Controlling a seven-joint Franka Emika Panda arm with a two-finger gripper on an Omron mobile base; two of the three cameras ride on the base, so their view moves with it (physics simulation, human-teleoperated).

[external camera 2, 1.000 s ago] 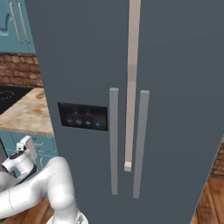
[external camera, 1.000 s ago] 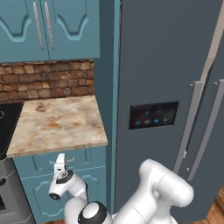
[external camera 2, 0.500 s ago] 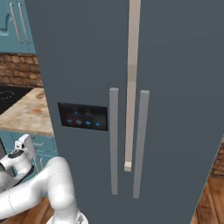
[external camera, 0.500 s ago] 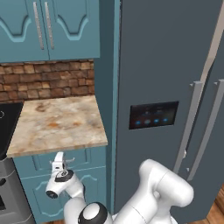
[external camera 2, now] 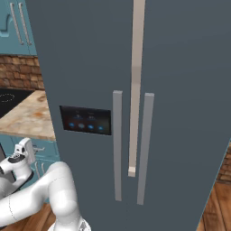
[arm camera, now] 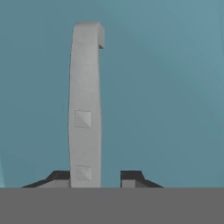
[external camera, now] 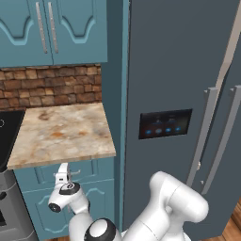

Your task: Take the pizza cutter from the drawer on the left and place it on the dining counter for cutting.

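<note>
Closing narrowly around the slim silver bar handle [arm camera: 84,105] of the teal-blue drawer front [arm camera: 166,96], dark-tipped pincer [arm camera: 95,177]; apparently not yet clamped. Rigid, smooth metal, best gripped mid-bar.

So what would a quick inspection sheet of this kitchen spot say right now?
Surface: marbled stone counter beside the fridge, over teal cabinets.
Job's things: teal drawer under that counter, looks closed; its silver bar handle runs between the finger tips.
Clutter: nothing seen.
Grippers: gripper straddles the handle; one tip sits against it, a gap shows on the other side, so not clamped.
Cables: nothing seen.
Surroundings: tall grey fridge with a lit display panel, black stove, brick wall, teal upper cabinets.
</note>
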